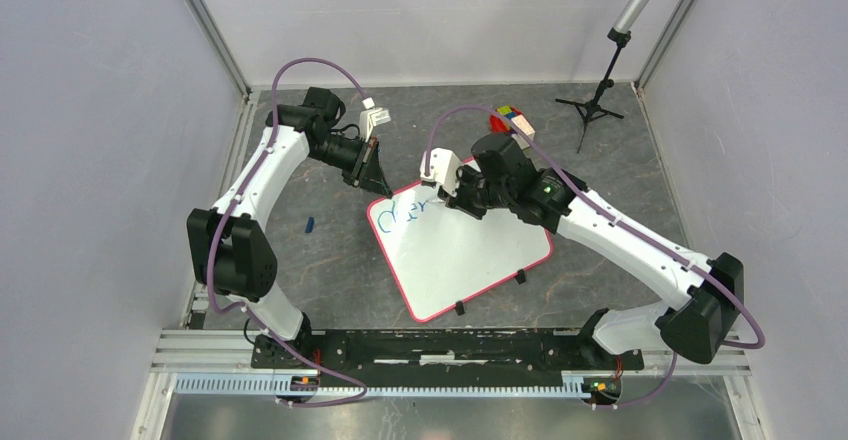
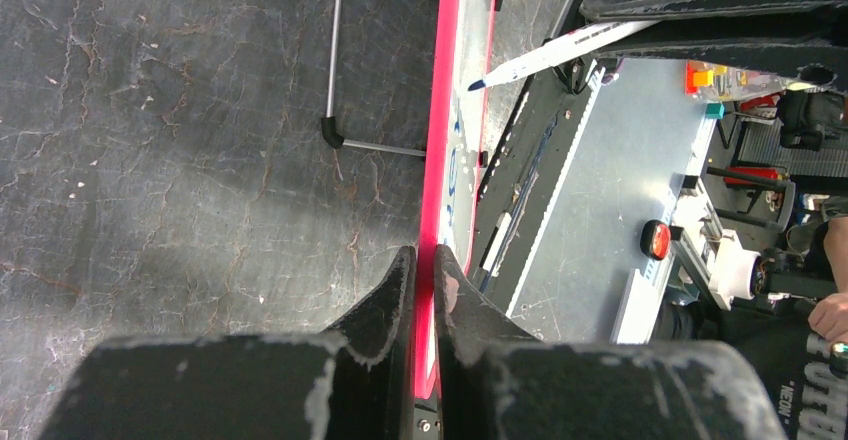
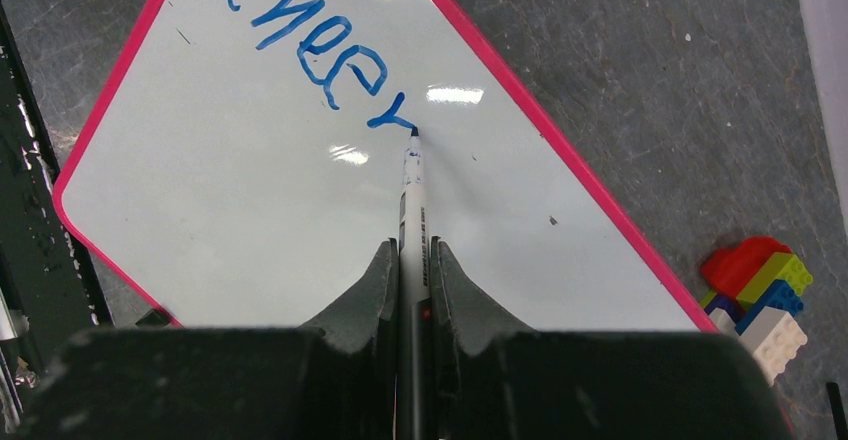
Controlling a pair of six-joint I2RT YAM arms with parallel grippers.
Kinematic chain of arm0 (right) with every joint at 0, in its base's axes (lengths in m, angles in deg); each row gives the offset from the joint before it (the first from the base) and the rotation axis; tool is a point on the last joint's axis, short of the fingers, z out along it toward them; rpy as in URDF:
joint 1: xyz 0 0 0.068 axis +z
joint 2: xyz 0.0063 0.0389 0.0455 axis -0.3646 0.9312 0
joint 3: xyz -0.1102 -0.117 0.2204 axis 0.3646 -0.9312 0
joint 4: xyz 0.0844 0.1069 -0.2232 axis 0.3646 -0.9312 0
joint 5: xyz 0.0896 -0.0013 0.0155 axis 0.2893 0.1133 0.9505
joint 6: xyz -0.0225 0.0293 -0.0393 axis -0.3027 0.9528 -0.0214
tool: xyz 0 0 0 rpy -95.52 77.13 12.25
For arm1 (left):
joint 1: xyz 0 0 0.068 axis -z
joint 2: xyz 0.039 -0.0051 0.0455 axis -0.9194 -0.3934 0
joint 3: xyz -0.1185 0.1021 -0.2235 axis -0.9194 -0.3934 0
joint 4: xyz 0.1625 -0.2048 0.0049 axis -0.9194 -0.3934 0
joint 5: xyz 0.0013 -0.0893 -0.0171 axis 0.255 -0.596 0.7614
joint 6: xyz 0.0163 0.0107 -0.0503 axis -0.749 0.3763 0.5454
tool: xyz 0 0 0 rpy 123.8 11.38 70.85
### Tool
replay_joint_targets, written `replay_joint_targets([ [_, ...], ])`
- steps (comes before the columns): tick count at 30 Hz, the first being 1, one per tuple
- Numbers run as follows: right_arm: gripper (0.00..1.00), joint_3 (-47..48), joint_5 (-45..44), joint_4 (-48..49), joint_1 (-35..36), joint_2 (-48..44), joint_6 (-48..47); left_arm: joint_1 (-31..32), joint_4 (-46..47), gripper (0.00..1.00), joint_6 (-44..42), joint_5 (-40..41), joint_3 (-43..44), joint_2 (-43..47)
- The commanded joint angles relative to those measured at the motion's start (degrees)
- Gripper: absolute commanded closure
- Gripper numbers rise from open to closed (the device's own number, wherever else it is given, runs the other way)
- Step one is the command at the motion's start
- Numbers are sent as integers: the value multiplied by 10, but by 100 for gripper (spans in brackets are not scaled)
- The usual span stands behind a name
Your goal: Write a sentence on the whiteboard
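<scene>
Writing underway, early stage. The sentence reads "Cheer" so far: blue letters, one line, up by the far-left corner of the whiteboard. The last stroke of the "r" ends right at the marker tip. No "s" yet and nothing after it. The rest of the board is bare white, so my read is that most of the job is left: finish this word, then the remaining words, probably with a second line nearer the bases.

Right pincer: clamped on the marker barrel, fingers tight on both sides, tip pointing away from the wrist. The tip looks to be touching the board just past the "r", though contact is hard to confirm from this angle. In the top view it reaches in from the right and sits over the board's far edge, lettering just to its left.

Left pincer: closed on the board's pink rim at the far-left edge, with the rim sandwiched between the fingers. Judged role: holding the board steady against pen drag.

The board lies rotated on the dark table, clips on the near-right edge, centred between the two arms. Toy bricks sit just beyond its far edge, apart from it.
</scene>
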Motion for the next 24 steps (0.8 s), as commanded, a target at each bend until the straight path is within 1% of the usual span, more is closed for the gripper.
replay_joint_targets([
  [1,100,9,-1,4,-4,-22,6,14,-15,98,-26,-10,0,1],
  [13,100,18,-27,14,-3,5,8,14,-15,97,-27,-9,-2,6],
  [24,100,15,-12,16,-3,11,9,14,-15,98,-26,-9,-2,6],
])
